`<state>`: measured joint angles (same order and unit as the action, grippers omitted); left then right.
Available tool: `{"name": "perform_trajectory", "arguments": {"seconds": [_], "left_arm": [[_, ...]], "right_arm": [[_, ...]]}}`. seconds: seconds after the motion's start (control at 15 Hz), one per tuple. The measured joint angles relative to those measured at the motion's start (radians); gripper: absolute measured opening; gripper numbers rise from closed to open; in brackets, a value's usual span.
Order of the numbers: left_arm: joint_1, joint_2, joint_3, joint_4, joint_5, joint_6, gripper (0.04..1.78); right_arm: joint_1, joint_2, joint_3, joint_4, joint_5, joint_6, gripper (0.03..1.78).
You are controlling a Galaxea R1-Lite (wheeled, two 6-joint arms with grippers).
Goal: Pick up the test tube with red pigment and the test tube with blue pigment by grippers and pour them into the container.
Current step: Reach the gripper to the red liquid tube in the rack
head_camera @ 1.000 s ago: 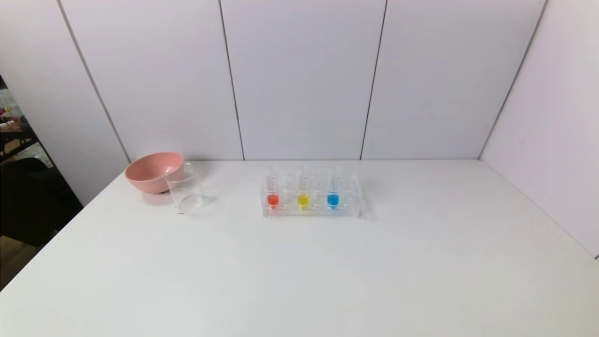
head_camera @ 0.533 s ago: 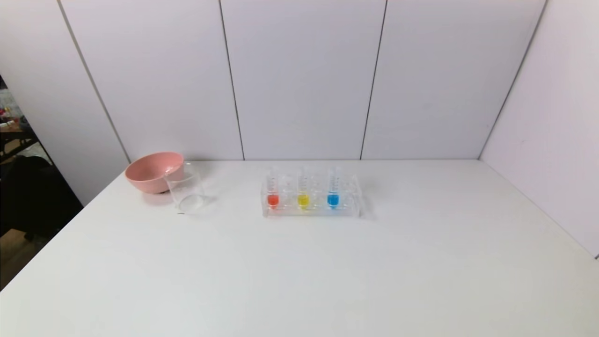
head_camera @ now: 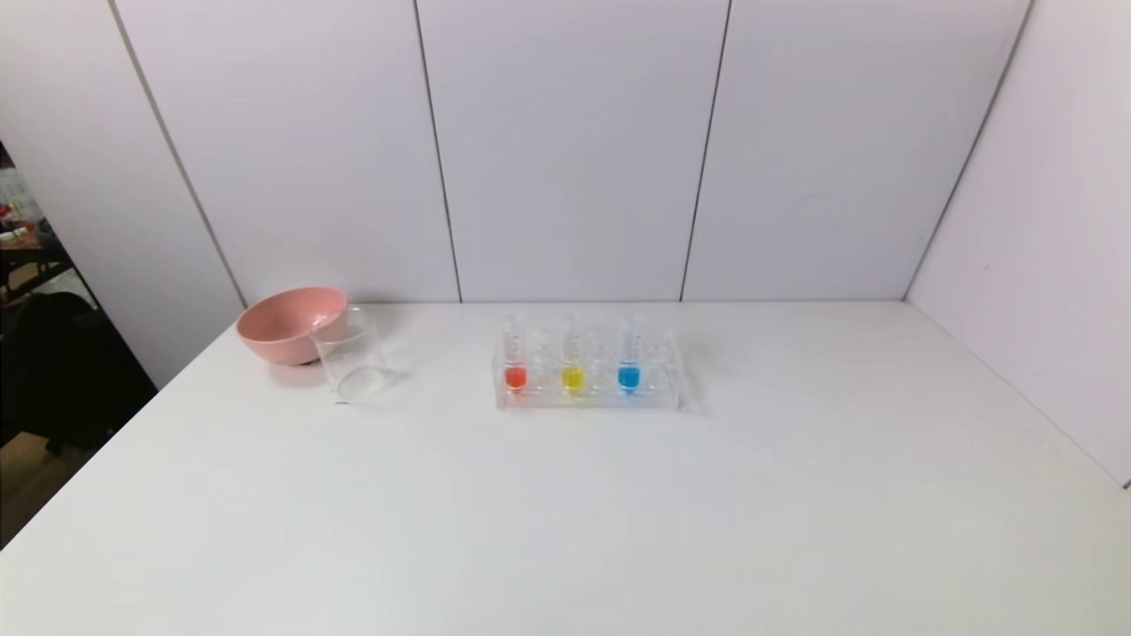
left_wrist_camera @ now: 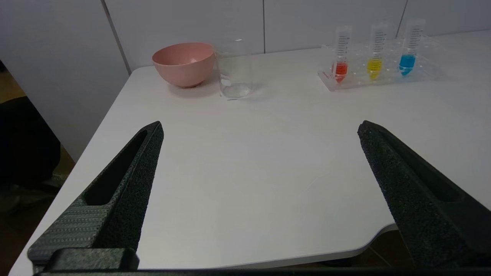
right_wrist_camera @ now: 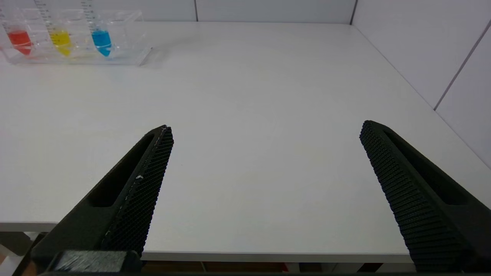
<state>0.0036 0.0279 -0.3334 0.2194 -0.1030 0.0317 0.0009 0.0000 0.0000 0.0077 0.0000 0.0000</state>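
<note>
The red test tube [head_camera: 515, 360] and the blue test tube [head_camera: 628, 360] stand upright in a clear tube rack [head_camera: 654, 399] at the table's middle back. The clear glass beaker [head_camera: 352, 364] stands to the rack's left, empty. In the left wrist view the red tube [left_wrist_camera: 340, 57], blue tube [left_wrist_camera: 409, 51] and beaker [left_wrist_camera: 234, 69] show far off. The right wrist view shows the red tube [right_wrist_camera: 18, 36] and blue tube [right_wrist_camera: 100, 36]. My left gripper [left_wrist_camera: 261, 128] and right gripper [right_wrist_camera: 266, 128] are open and empty near the table's front edge, out of the head view.
A pink bowl [head_camera: 290, 323] sits just behind and left of the beaker. A yellow tube [head_camera: 572, 360] stands between the red and blue ones. White walls close the table's back and right side. The table's left edge drops off beside a dark chair [head_camera: 53, 371].
</note>
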Motion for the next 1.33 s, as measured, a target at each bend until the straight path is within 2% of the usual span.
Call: {"name": "perform_trajectory", "arguments": {"seconds": [0.27, 0.8, 1.13, 1.33], "left_arm": [[-0.017, 0.156, -0.132, -0.044, -0.009, 0.000, 1.77], [-0.063, 0.598, -0.246, -0.371, -0.029, 0.002, 1.77], [-0.064, 0.926, -0.333, -0.601, -0.160, 0.003, 1.77], [-0.064, 1.084, -0.391, -0.692, -0.262, 0.004, 1.77]], "right_arm": [[0.000, 0.000, 0.000, 0.000, 0.000, 0.000, 1.77], [0.000, 0.000, 0.000, 0.000, 0.000, 0.000, 1.77], [0.000, 0.000, 0.000, 0.000, 0.000, 0.000, 1.78], [0.000, 0.000, 0.000, 0.000, 0.000, 0.000, 1.77]]}}
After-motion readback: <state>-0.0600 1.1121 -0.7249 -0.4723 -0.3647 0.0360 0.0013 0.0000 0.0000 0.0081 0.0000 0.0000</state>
